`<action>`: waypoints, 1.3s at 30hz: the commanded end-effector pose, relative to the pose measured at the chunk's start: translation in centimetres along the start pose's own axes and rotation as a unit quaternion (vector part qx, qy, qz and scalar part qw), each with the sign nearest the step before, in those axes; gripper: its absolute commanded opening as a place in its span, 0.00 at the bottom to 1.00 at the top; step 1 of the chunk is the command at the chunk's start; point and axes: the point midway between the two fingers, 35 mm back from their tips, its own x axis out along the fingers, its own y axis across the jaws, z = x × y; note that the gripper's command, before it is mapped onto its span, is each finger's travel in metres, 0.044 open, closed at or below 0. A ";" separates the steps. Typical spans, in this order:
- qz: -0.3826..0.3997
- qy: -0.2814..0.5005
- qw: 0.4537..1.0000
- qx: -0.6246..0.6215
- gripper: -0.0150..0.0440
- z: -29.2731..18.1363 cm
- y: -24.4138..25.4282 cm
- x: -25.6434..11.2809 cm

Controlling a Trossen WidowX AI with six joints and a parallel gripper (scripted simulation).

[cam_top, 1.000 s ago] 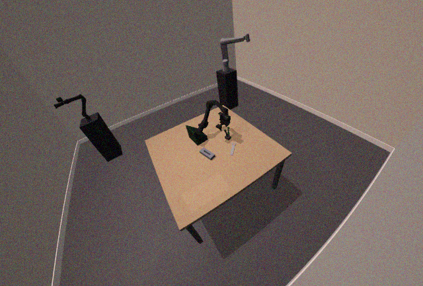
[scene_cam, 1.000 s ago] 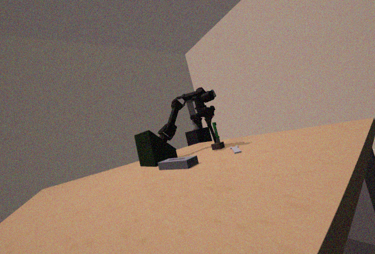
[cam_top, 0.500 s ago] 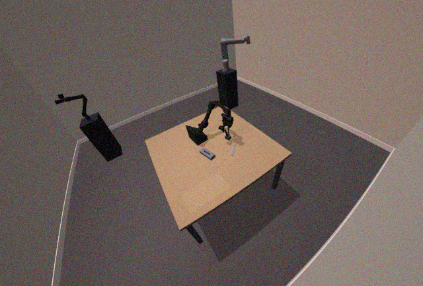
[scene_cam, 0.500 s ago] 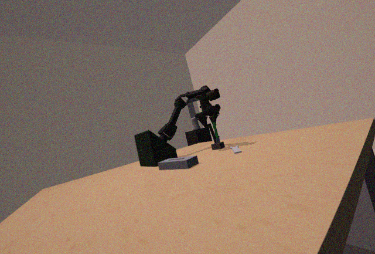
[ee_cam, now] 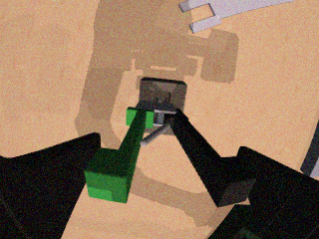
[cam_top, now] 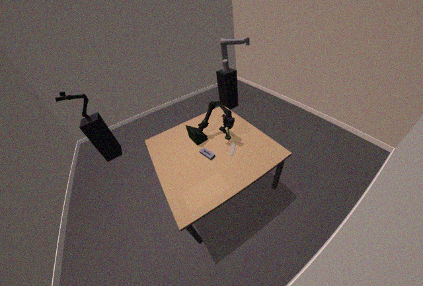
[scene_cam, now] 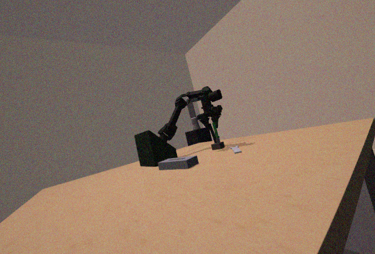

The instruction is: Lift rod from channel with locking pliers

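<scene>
Pointing down over the holster (cam_top: 227,138) (scene_cam: 217,145) (ee_cam: 163,92), my pincer (cam_top: 226,128) (scene_cam: 208,121) (ee_cam: 171,147) is spread wide, with nothing in its hold. The locking pliers (cam_top: 227,131) (scene_cam: 215,128) (ee_cam: 134,149) stand in that holster, handles up and splayed, one green, one black. From the wrist, both handles rise in the gap between my dark fingers, the green to one side and the black close by the other finger; whether that black one touches me, I cannot tell.

The table (cam_top: 218,180) (scene_cam: 193,202) (ee_cam: 40,75) runs out a long way from the holster toward its near edge, and its far edge is much closer to me. Near the holster, a flat, pale forked piece (cam_top: 232,149) (scene_cam: 235,149) (ee_cam: 229,11) lies on the wood. The channel block (cam_top: 207,153) (scene_cam: 177,163) sits on the table near the foot of my arm, apart from the holster, its long slot facing up. Between block and holster there is a stretch of bare wood.

The rod I cannot make out: the slot looks merely dark from above. The pliers' jaws are down in the holster, too small and shaded to read. The wrist picture cuts off the forked piece at its top border, and in the exterior one my fingers overlap the handles. Grain blurs the finer edges.
</scene>
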 end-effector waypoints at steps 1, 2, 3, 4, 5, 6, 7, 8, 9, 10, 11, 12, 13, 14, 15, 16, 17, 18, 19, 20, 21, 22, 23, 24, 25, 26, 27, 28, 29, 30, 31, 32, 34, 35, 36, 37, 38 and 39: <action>0.000 0.003 1.000 0.002 1.00 -0.1 -0.1 0.8; 0.000 0.003 1.000 0.002 1.00 -0.1 -0.1 0.9; 0.000 0.003 1.000 0.002 1.00 -0.1 -0.1 1.1; 0.000 0.003 1.000 0.002 1.00 -0.1 -0.1 1.2; 0.000 0.003 1.000 0.002 1.00 -0.2 0.0 1.4; 0.000 0.003 1.000 0.002 1.00 -0.2 0.0 1.5; 0.001 0.003 1.000 0.002 1.00 -0.2 0.0 1.7; 0.001 0.003 1.000 0.002 1.00 -0.2 0.0 1.9; 0.001 0.003 1.000 0.002 1.00 -0.2 0.0 2.0; 0.001 0.003 1.000 0.002 1.00 -0.2 0.0 2.1; 0.001 0.003 1.000 0.002 1.00 -0.2 0.0 2.1; 0.001 0.003 1.000 0.002 1.00 -0.2 0.0 2.1; 0.001 0.003 1.000 0.002 1.00 -0.2 0.0 2.1; 0.001 0.003 1.000 0.002 0.99 -0.2 0.0 2.1; 0.001 0.003 1.000 0.002 0.99 -0.2 0.0 2.1; 0.001 0.003 1.000 0.002 0.99 -0.2 0.0 2.1; 0.001 0.003 1.000 0.002 0.99 -0.2 0.0 2.1; 0.001 0.003 1.000 0.002 0.98 -0.2 0.0 2.1; 0.001 0.003 1.000 0.002 0.98 -0.2 0.0 2.1; 0.001 0.003 1.000 0.002 0.98 -0.2 0.0 2.1; 0.001 0.003 1.000 0.002 0.98 -0.2 0.0 2.1; 0.001 0.003 1.000 0.002 0.98 -0.2 0.0 2.1; 0.001 0.003 1.000 0.002 0.97 -0.2 0.0 2.1; 0.001 0.003 1.000 0.002 0.97 -0.2 0.0 2.1; 0.001 0.003 1.000 0.002 0.97 -0.2 0.0 2.1; 0.001 0.003 1.000 0.002 0.97 -0.2 0.0 2.1; 0.001 0.003 1.000 0.002 0.96 -0.2 0.0 2.1; 0.001 0.003 1.000 0.002 0.96 -0.2 0.0 2.1; 0.001 0.003 1.000 0.002 0.96 -0.2 0.0 2.1; 0.001 0.003 1.000 0.002 0.96 -0.2 0.0 2.1; 0.001 0.003 1.000 0.002 0.95 -0.2 0.0 2.1; 0.001 0.003 1.000 0.002 0.95 -0.2 0.0 2.1; 0.001 0.003 1.000 0.002 0.95 -0.2 0.0 2.1; 0.001 0.003 1.000 0.002 0.95 -0.2 0.0 2.1; 0.001 0.003 1.000 0.002 0.94 -0.2 0.0 2.1; 0.001 0.003 1.000 0.002 0.94 -0.2 0.0 2.1; 0.001 0.003 1.000 0.002 0.94 -0.2 0.0 2.1; 0.001 0.003 1.000 0.002 0.94 -0.2 0.0 2.1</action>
